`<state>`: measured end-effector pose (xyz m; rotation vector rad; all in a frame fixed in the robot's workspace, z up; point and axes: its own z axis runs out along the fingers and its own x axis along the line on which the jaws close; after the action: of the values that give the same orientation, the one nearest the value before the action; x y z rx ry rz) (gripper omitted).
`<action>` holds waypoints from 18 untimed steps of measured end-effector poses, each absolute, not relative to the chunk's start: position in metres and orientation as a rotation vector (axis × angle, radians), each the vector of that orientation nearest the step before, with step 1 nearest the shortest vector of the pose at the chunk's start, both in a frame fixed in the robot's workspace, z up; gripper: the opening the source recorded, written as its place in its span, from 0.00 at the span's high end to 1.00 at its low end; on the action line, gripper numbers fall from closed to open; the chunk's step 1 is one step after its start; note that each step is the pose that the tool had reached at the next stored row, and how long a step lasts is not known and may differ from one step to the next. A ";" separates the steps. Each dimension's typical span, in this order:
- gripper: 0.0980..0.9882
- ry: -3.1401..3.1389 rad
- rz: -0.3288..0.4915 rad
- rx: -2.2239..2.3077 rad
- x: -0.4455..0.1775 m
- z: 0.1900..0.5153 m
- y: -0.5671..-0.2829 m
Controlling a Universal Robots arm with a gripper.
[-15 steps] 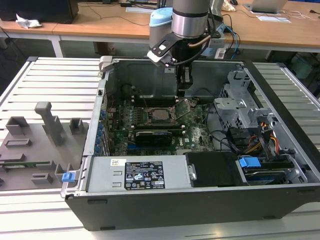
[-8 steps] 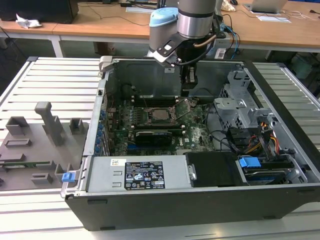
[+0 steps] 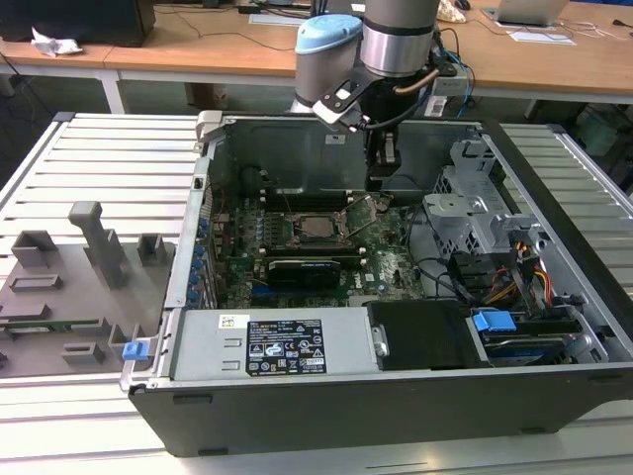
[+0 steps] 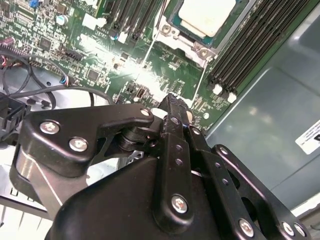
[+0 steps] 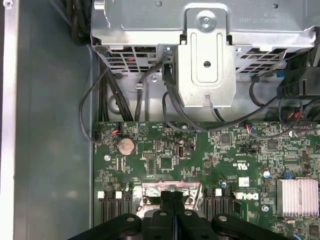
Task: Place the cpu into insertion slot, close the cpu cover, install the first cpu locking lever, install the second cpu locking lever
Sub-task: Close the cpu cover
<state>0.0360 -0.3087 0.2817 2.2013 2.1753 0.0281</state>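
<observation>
The cpu (image 3: pixel 318 226), a silvery-tan square, lies in the insertion slot (image 3: pixel 295 236) on the green motherboard (image 3: pixel 396 267). In the second wrist view the cpu (image 4: pixel 207 15) shows through the cut-out of the cpu cover (image 4: pixel 192 41), which lies flat around it. Thin wire levers (image 3: pixel 364 226) angle up off the slot toward the exterior view's right. My gripper (image 3: pixel 384 158) hangs inside the case, above the board just right of the slot. Its black fingers (image 4: pixel 172 107) are pressed together with nothing between them. In the first wrist view the gripper (image 5: pixel 172 196) sits over the slot's metal end.
A metal drive cage (image 3: pixel 475 198) with cables (image 5: pixel 110 95) stands to the exterior view's right of the gripper. A long black card (image 3: pixel 302 267) lies in front of the slot, with the power supply (image 3: pixel 267 346) nearer still. Memory slots (image 4: pixel 255 40) flank the slot. A grey fixture tray (image 3: pixel 69 287) lies outside the case.
</observation>
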 end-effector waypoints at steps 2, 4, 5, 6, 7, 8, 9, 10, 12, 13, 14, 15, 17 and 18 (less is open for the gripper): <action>0.99 2.176 0.028 2.201 0.039 0.282 -0.309; 0.99 2.176 0.027 2.202 0.041 0.282 -0.309; 0.99 2.176 0.027 2.202 0.042 0.282 -0.309; 0.99 2.176 0.027 2.202 0.043 0.282 -0.309; 0.99 2.176 0.026 2.202 0.045 0.282 -0.309; 0.99 2.176 0.026 2.202 0.046 0.282 -0.309; 0.99 2.176 0.026 2.202 0.047 0.282 -0.309; 0.99 2.176 0.026 2.202 0.048 0.282 -0.309; 0.99 2.176 0.025 2.202 0.050 0.282 -0.309; 0.99 2.176 0.025 2.202 0.052 0.282 -0.309; 0.99 2.176 0.025 2.202 0.054 0.282 -0.309; 0.99 2.177 0.024 2.202 0.056 0.282 -0.309; 0.99 2.177 0.023 2.203 0.061 0.282 -0.309; 0.99 2.177 0.023 2.203 0.063 0.282 -0.309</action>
<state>0.0634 -0.3087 0.2817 2.2029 2.1770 0.0230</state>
